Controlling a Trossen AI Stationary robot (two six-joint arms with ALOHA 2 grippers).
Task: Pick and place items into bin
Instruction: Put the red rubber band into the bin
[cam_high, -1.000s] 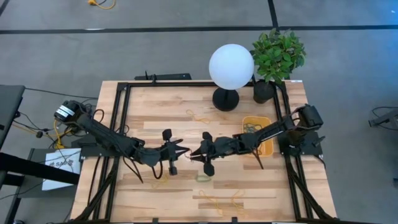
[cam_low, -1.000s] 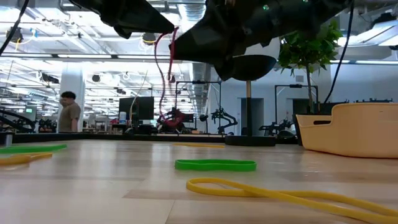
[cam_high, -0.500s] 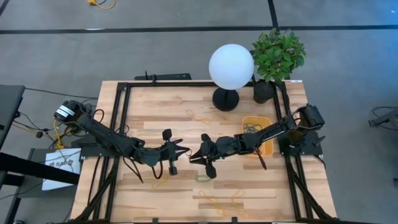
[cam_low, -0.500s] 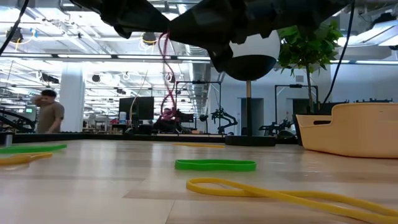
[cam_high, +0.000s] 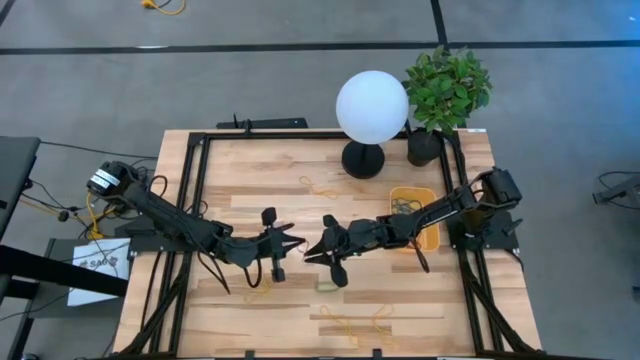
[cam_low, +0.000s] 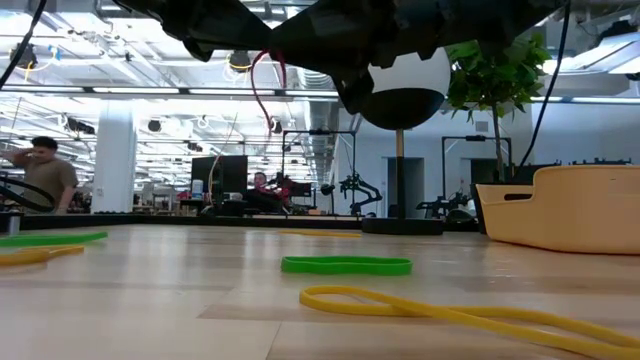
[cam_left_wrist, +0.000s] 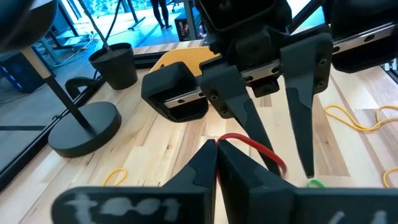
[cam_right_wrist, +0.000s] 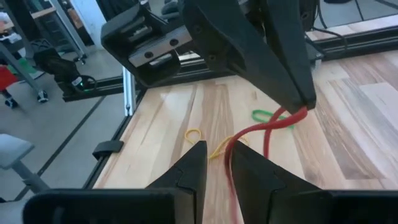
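Two end effectors meet tip to tip above mid-surface, sharing one red band.

The left end effector (cam_high: 296, 243) is pinched fully closed on the red rubber band (cam_left_wrist: 252, 145); the right end effector (cam_high: 310, 247), jaws narrowly parted, has it between its fingers. The yellow bin (cam_high: 415, 212) sits near the right edge, bands inside.

Mid-worktop (cam_high: 250, 175): left pincer (cam_high: 299, 244) and right pincer (cam_high: 310, 246) tip to tip, blocking passage. Rear: globe lamp (cam_high: 371, 110), plant pot (cam_high: 424, 147). Front strip open; loose bands (cam_high: 352, 322) only.
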